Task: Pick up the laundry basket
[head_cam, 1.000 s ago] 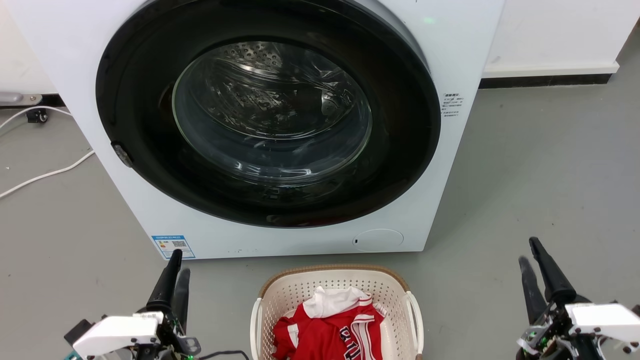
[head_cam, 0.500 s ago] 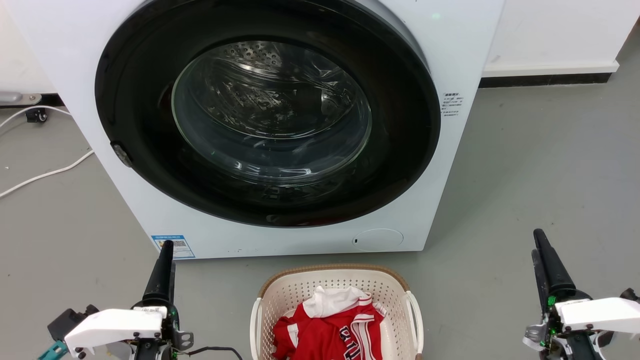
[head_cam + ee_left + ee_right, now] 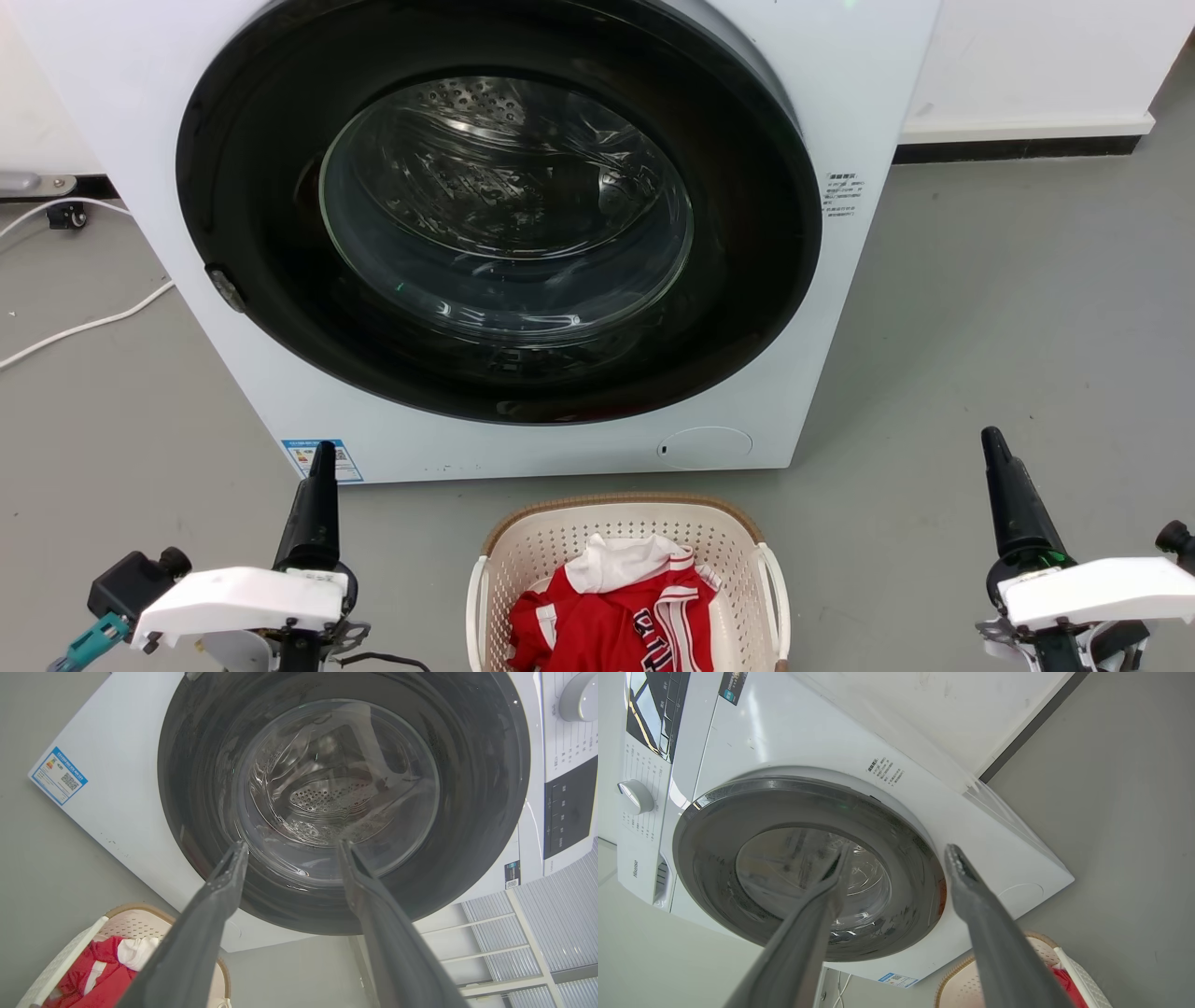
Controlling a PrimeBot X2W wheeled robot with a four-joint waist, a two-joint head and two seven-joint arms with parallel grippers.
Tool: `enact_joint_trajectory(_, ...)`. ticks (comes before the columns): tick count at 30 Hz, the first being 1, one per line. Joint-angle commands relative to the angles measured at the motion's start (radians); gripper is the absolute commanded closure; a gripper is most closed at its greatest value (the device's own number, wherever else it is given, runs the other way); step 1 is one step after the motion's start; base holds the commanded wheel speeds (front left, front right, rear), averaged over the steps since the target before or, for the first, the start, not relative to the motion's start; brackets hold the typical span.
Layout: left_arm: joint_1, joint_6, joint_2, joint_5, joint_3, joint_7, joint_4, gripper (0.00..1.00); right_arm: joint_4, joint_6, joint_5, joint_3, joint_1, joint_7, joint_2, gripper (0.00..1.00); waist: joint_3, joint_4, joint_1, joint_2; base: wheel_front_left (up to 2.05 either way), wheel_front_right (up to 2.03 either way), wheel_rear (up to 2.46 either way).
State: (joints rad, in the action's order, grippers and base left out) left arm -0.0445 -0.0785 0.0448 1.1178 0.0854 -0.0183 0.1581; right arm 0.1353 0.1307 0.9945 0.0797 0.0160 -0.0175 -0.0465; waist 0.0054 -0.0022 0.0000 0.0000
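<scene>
- While the laundry basket [image 3: 560, 551] sits ungrabbed on the floor [image 3: 980, 327] before the washing machine [image 3: 560, 448], the head view puts the left gripper [image 3: 324, 455] and right gripper [image 3: 991, 439] well out to either side. Both have rolled edge-on since a second ago.
- Left wrist view: fingers [image 3: 219, 891] spread and empty, basket at lower left.
- Right wrist view: fingers spread and empty, basket at lower right. I judge the whole pick-up remains to be done.

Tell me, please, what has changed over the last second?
Both wrists rolled: the left pincer and right pincer, each showing two fingers side by side before, now line up as one in the head view. Nothing was grasped. The laundry basket, its red jersey and the washing machine stayed put.
</scene>
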Motion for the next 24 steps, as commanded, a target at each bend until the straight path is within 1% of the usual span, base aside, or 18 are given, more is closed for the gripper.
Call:
enact_joint_trajectory(1,-0.004,0.002,0.004,-0.042,-0.005,-0.011,-0.025,0.00,-0.028,0.000,-0.047,-0.006,0.006,-0.010,-0.003,0.00,0.000,0.000,0.0000,0.0000,0.00,0.00,0.00)
enact_joint_trajectory(12,0.015,0.015,0.005,-0.225,-0.025,-0.050,-0.049,0.00,-0.063,0.000,-0.233,-0.021,-0.023,-0.050,-0.004,0.00,0.000,-0.001,0.0000,0.0000,0.00,0.00,0.00)
enact_joint_trajectory(24,0.034,0.022,0.005,-0.401,-0.040,-0.089,-0.058,0.00,-0.081,0.000,-0.401,-0.028,-0.047,-0.089,-0.004,0.00,0.001,0.000,0.0000,0.0000,0.00,0.00,0.00)
